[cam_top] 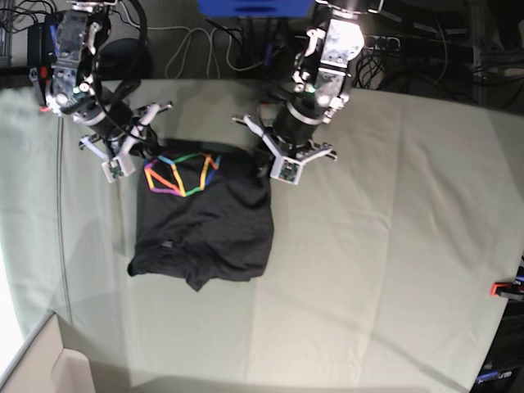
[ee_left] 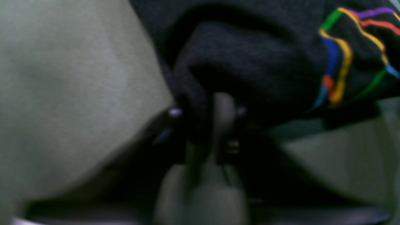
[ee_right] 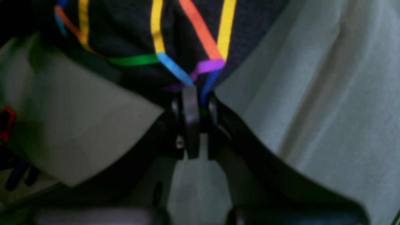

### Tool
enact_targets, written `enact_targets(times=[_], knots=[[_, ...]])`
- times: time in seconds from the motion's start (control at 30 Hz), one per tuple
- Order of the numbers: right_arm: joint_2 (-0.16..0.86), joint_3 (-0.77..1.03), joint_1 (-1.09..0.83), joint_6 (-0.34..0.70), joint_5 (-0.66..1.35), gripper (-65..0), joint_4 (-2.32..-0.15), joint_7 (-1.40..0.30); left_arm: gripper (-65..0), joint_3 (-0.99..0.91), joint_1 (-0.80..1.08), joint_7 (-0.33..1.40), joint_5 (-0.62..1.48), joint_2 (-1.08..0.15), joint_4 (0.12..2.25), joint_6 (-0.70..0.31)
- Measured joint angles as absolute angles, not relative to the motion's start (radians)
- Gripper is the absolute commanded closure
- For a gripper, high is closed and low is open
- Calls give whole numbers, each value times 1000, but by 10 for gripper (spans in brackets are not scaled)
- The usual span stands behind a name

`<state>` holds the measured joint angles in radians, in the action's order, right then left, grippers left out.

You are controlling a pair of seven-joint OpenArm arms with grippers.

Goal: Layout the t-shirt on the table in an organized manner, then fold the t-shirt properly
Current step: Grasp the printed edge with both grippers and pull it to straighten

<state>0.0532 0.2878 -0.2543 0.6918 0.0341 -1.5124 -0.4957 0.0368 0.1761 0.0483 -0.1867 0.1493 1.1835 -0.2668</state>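
The charcoal-black t-shirt [cam_top: 209,217] lies bunched on the left half of the table [cam_top: 393,246], its rainbow line print [cam_top: 180,173] facing up near its far edge. My left gripper [ee_left: 207,109] is shut on a dark fold of the t-shirt [ee_left: 250,56] at the shirt's far right corner [cam_top: 266,168]. At the shirt's far left corner, my right gripper [ee_right: 200,100] is shut on the t-shirt [ee_right: 125,34] at its print. Both hold the cloth low over the pale grey-green table [ee_left: 62,93] [ee_right: 312,93].
A red clamp [cam_top: 501,288] grips the table's right edge, and another red clamp [ee_right: 6,122] shows in the right wrist view. Cables and a blue box [cam_top: 254,6] lie behind the table. A pale box corner [cam_top: 33,360] sits at the front left.
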Motion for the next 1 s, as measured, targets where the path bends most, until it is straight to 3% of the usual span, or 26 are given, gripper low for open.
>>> enact_targets(times=[0.23, 0.57, 1.0], knots=[[54, 287, -268, 692, 34, 0, -1514, -493, 0, 40, 194, 47, -188, 150, 1197, -266], [56, 289, -331, 692, 34, 0, -1596, -491, 0, 39, 344, 50, -186, 150, 1429, -277], [69, 287, -409, 693, 35, 0, -1618, -493, -1, 41, 435, 49, -185, 136, 1460, -277]])
